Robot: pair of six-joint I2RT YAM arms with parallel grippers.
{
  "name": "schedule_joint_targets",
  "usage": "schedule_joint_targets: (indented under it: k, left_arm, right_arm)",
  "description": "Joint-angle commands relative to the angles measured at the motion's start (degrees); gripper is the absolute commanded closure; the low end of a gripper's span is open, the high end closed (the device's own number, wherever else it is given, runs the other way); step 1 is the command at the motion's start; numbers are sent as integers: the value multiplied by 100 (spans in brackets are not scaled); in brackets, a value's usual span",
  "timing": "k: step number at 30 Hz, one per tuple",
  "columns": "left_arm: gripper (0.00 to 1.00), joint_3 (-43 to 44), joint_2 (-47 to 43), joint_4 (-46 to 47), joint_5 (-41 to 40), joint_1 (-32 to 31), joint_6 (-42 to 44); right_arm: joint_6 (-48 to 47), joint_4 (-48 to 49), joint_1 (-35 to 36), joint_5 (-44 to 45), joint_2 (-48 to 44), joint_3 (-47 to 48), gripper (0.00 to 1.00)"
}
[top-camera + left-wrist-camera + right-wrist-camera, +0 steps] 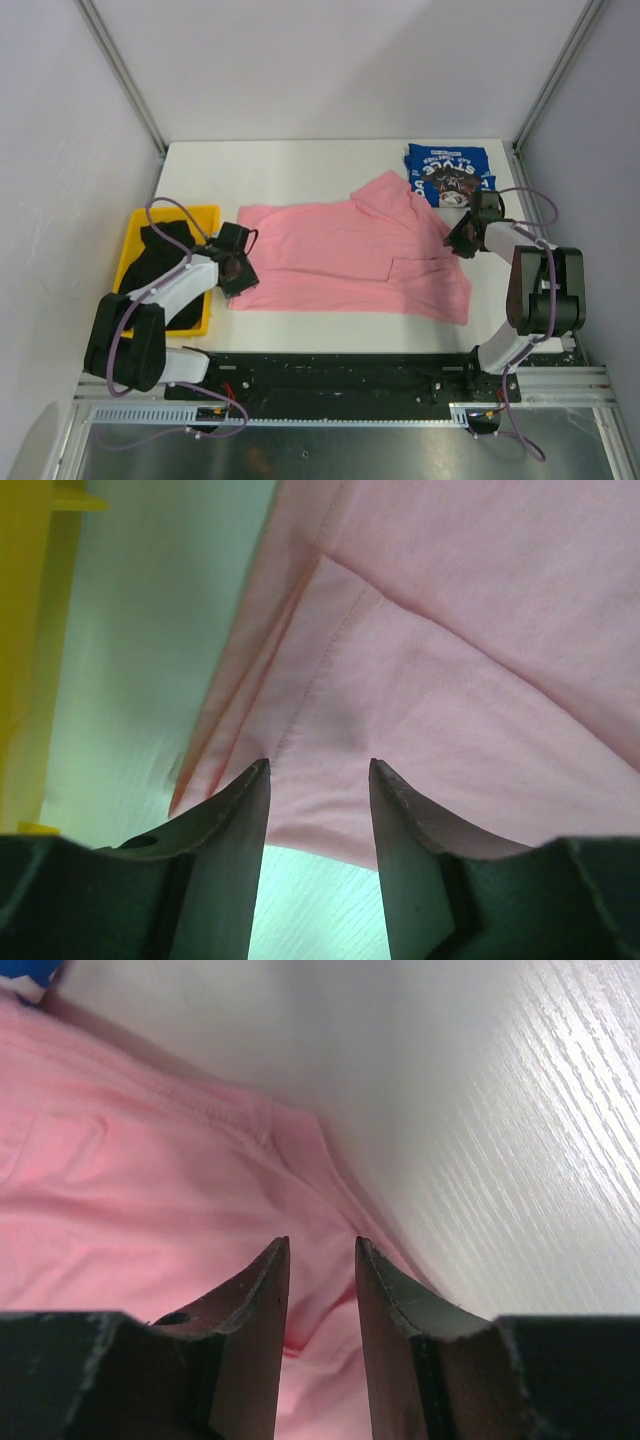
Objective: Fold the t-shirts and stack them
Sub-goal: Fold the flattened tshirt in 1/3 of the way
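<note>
The pink t-shirt (350,255) lies spread across the middle of the table, its right part folded over. A folded royal-blue t-shirt (450,172) with white lettering rests at the back right. Black t-shirts (160,250) lie heaped in the yellow bin. My left gripper (238,268) sits low at the pink shirt's left edge. In the left wrist view it (320,765) is open, with the pink hem (450,660) reaching just between its tips. My right gripper (462,240) is at the shirt's right edge. It (322,1242) is open over bunched pink cloth (130,1180).
The yellow bin (135,240) stands at the left table edge, right beside my left arm, and its wall (20,630) shows in the left wrist view. A corner of the blue shirt (25,975) shows far off in the right wrist view. White walls and metal posts enclose the table.
</note>
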Motion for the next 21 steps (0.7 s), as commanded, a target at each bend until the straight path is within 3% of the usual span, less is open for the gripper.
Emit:
schedule_joint_targets:
  k: [1,8,21]
  left_arm:
    - [52,159,183,204,-87,-105,91]
    - [51,-608,-26,203,-526,-118,-816]
    - [51,-1226,-798,-128,-899,-105,-1316]
  right_arm:
    - [-215,-459,-2,-109,-575,260,62]
    - [-97,-1457,205,-262,-1316,330,60]
    - [697,-1560,557,-402,-2966,-1647,60]
